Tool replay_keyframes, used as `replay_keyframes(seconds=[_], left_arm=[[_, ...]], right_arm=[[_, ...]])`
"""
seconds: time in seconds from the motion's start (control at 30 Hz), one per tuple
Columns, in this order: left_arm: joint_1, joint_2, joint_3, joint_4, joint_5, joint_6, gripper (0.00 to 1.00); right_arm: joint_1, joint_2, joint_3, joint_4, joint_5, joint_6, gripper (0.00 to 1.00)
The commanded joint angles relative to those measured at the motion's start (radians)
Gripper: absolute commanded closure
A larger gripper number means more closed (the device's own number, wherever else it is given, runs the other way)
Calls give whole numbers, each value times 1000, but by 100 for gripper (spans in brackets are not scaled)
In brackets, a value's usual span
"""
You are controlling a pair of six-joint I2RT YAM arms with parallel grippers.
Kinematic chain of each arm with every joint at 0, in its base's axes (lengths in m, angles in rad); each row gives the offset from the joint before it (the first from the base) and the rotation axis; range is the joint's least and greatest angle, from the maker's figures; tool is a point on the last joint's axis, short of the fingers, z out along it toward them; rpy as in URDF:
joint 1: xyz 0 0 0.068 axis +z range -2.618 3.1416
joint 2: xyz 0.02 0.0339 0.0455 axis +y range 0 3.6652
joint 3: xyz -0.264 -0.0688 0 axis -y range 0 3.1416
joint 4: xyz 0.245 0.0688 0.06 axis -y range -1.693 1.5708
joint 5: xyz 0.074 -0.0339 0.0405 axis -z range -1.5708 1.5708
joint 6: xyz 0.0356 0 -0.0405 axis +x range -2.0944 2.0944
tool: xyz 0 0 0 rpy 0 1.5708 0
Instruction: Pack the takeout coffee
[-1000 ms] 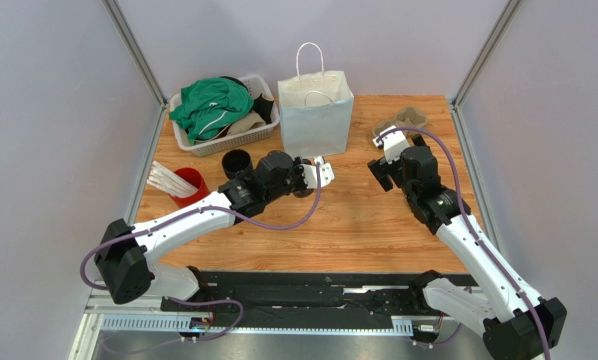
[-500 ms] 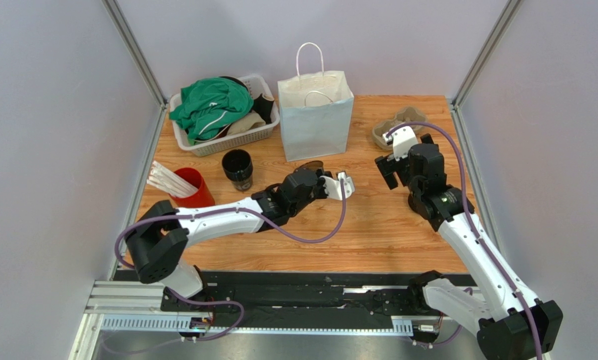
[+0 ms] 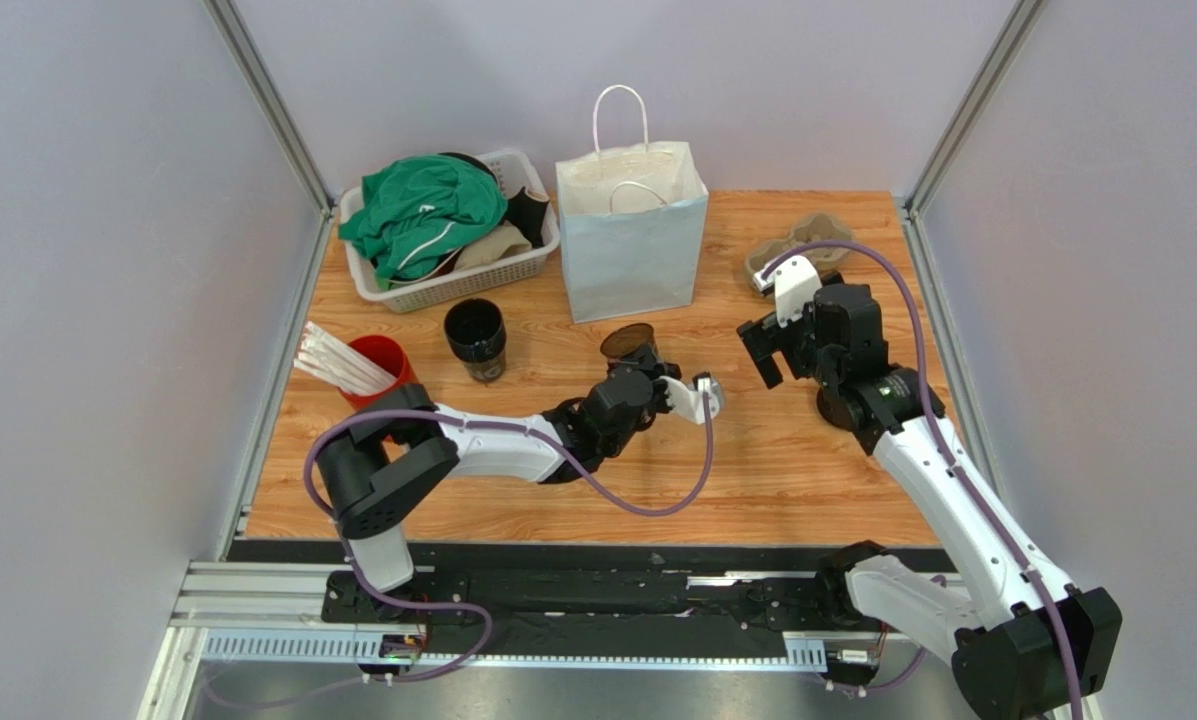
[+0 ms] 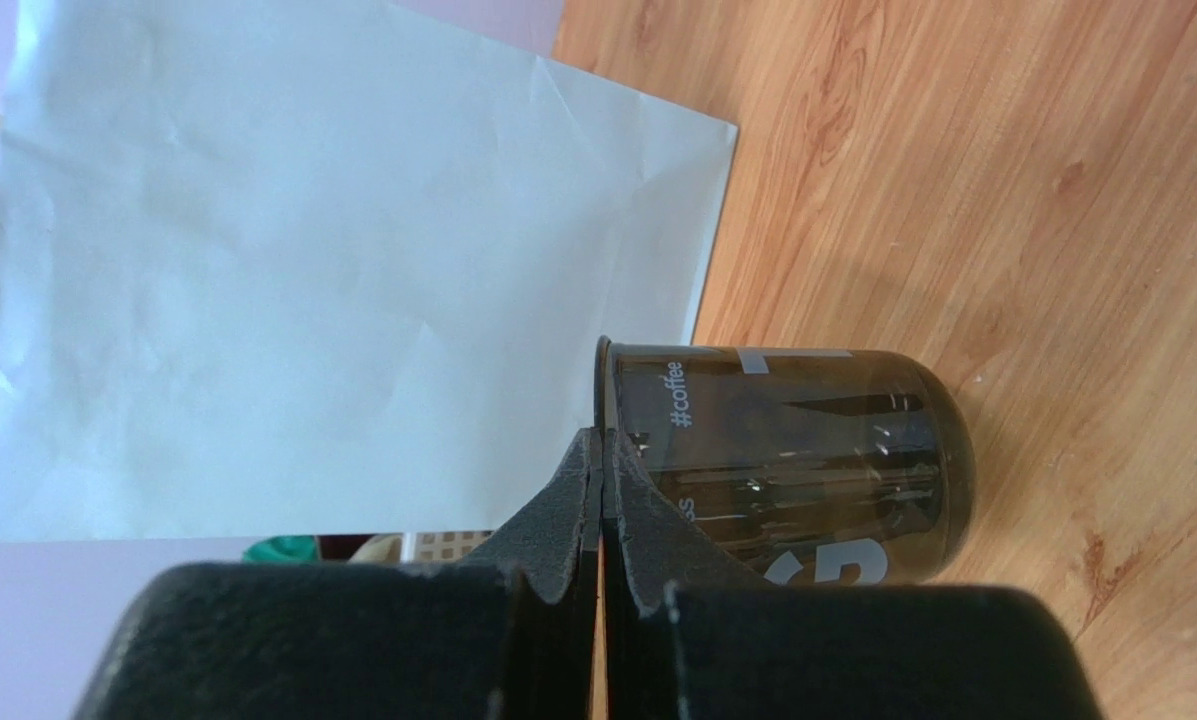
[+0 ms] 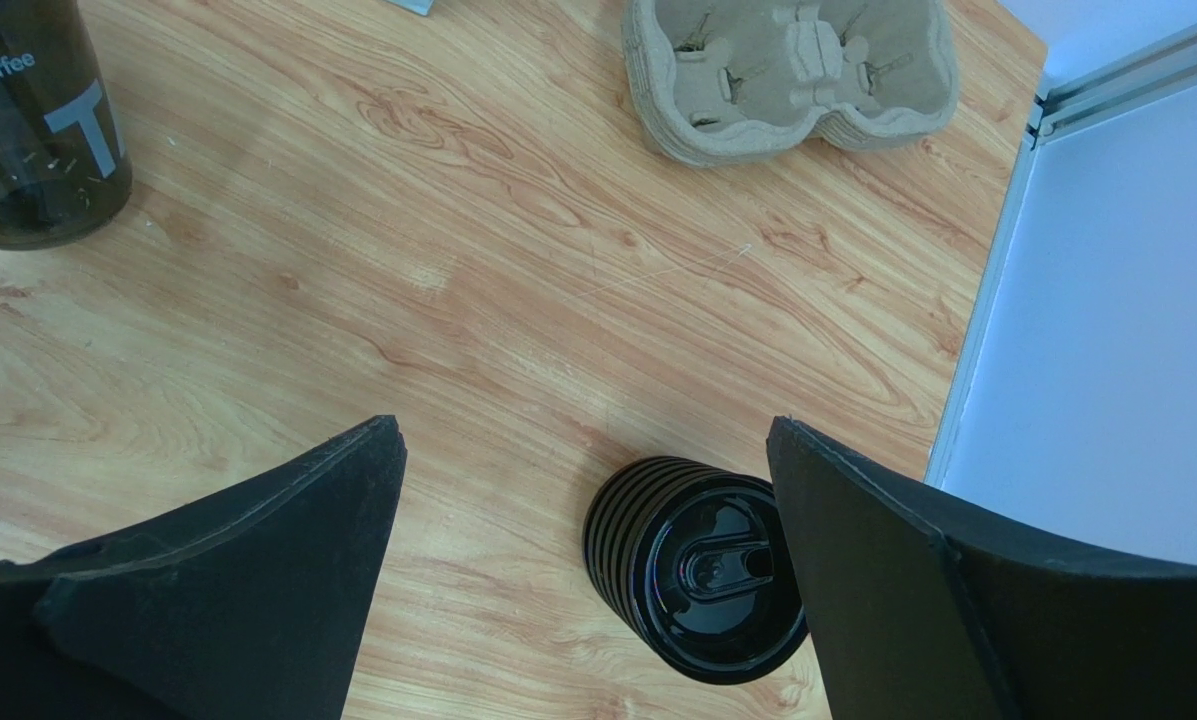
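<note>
A stack of black cup lids stands on the wood below my right gripper (image 5: 582,435), close to its right finger. That gripper (image 3: 788,353) is wide open and holds nothing. In the top view the right arm hides the lids. My left gripper (image 4: 601,450) is shut on the rim of a dark see-through cup (image 4: 800,450) marked "#coffee". This cup (image 3: 628,342) stands upright just in front of the white paper bag (image 3: 634,240), with the left gripper (image 3: 637,365) at its near side.
A cardboard cup carrier (image 3: 800,248) lies at the back right. A black open cup (image 3: 475,333) and a red cup with white straws (image 3: 379,375) stand at the left. A basket (image 3: 454,285) of clothes sits at the back left. Grey walls close in both sides.
The left arm has stretched out low to the right and the see-through cup now shows upright in front of the bag. The right gripper shifted only slightly.
</note>
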Motion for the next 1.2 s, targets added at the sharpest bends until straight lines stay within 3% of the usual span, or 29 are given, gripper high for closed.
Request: replay_keyframes(seconds=[0.0,0.3,0.6,0.7,0.73,0.8,0.83,0.87,0.9,1.03,1.17], left_arm=[[-47,43,-41,276,-64,153,100],[-120,247,-124,698,-133,420,100],[-129,119,-140,573,-149,305,100],[-115,-17,-112,389,-149,160,93],[-103,-65,-74,165,-112,88,90],[-26,-201,-8,-119,-14,-202,86],[12,-236,61,-345,146,-292,82],[82,-257,84,-404,205,-413,81],[109,-288,98,-442,254,-443,80],[210,-308,121,-550,502,-532,57],[328,-236,184,-656,729,-620,46]], right_arm=[[-3,-16,37,19,-3,26,1],[-3,-24,37,23,1,29,1],[-3,-26,38,23,-2,32,1],[-2,-22,38,22,-3,34,1],[-3,-22,38,20,-6,34,1],[-3,-22,40,17,-8,34,1],[-3,-24,40,16,-9,32,1],[-3,-26,40,14,-9,32,1],[-2,-26,38,16,-9,32,1],[-2,-24,41,14,-17,32,1],[-3,-22,40,12,-17,32,1]])
